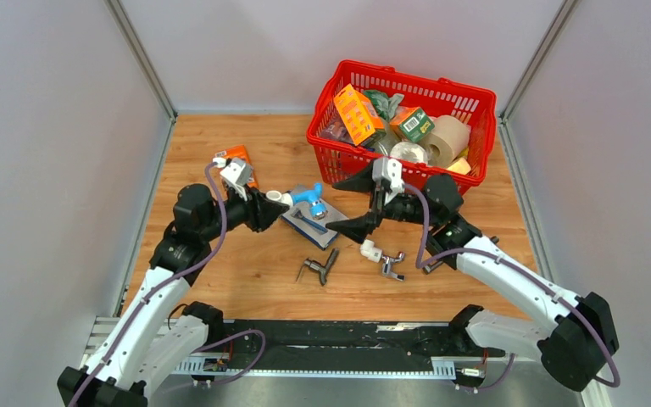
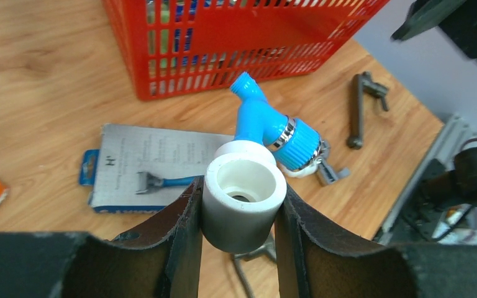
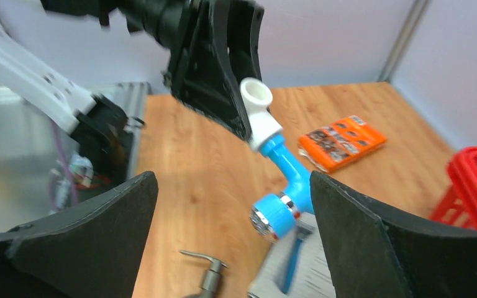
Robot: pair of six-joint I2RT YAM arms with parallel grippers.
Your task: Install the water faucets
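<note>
A light-blue water faucet (image 1: 308, 197) with a white end fitting (image 1: 275, 197) hangs just above the table's middle. My left gripper (image 1: 269, 208) is shut on that white fitting (image 2: 243, 198), which sits squeezed between both pads. The blue body (image 2: 267, 121) and its chrome-ringed knob point away from the left gripper. My right gripper (image 1: 358, 203) stands wide open just right of the faucet. In the right wrist view the blue knob (image 3: 279, 214) lies between its spread fingers without touching either one. That view also shows the white fitting (image 3: 259, 112) in the left gripper's fingers (image 3: 223, 81).
A red basket (image 1: 326, 161) full of packaged goods stands at the back right. Under the faucet lies a grey razor card (image 1: 309, 222). A dark grey tap (image 1: 320, 269) and a chrome tap with a white elbow (image 1: 383, 259) lie nearer the front. An orange packet (image 1: 239, 157) sits at back left.
</note>
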